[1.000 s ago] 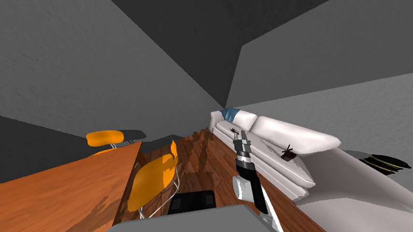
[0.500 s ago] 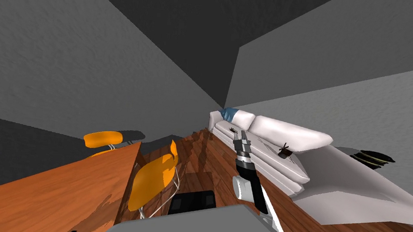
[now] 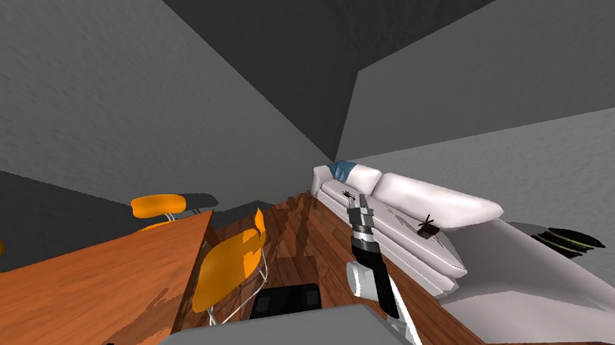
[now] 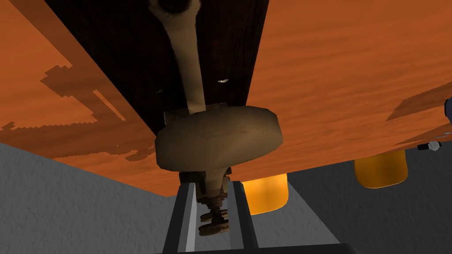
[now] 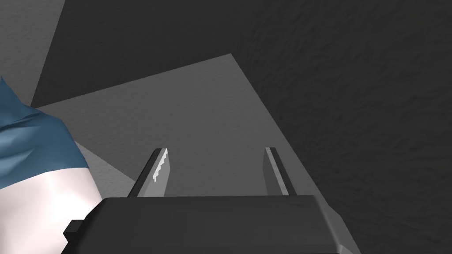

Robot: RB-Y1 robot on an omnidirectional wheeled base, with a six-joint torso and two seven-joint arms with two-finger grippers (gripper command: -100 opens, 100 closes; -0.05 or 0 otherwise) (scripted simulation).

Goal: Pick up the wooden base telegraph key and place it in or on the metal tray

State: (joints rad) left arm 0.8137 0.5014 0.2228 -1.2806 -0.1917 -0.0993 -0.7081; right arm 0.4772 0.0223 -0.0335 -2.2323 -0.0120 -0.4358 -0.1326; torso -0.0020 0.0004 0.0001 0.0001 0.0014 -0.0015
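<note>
No text, label, brand, number or sign can be read: the telegraph key (image 4: 218,141), the wooden table (image 4: 353,66), the white sofa (image 3: 433,199) and the orange chairs (image 3: 226,266) carry none.

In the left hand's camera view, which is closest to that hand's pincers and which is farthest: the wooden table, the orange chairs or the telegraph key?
1. telegraph key: clamped between the left gripper fingers.
2. wooden table: just behind the key.
3. orange chair by the fingers and second orange chair: both past the table's edge; too close to call.
</note>
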